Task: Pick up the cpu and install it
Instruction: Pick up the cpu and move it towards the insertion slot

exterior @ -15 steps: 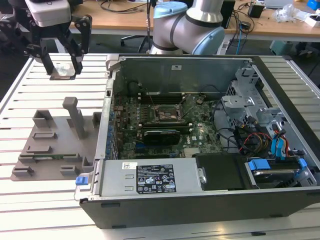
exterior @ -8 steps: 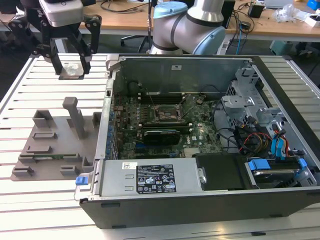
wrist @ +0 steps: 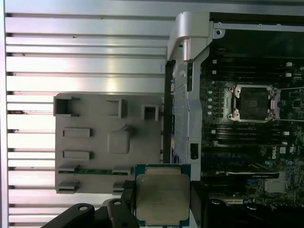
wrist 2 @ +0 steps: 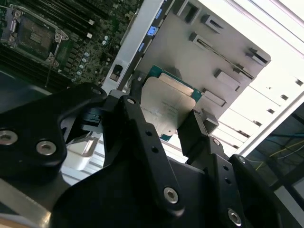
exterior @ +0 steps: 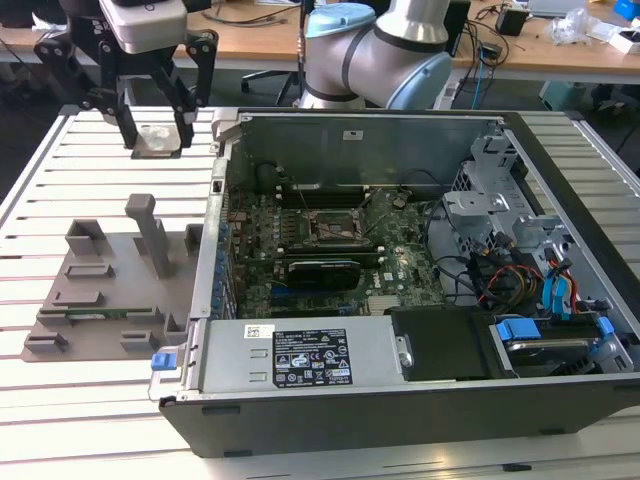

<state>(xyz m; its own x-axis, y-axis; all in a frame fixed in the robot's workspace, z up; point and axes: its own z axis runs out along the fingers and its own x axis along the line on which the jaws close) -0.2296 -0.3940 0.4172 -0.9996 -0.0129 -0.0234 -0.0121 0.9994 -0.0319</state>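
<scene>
Between the clenched fingers sits the cpu, held by its edges above the grey tray. Pickup looks done. Installing calls for squaring it over the open socket, off to the fingers' side.

Edges of the cpu behind the fingers

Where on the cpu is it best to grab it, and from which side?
By two opposite thin edges, coming square onto its flat face: the cpu is a thin square plate, so only the edges give parallel surfaces. The end effector grips it this way, fingers on opposite edges.
</scene>
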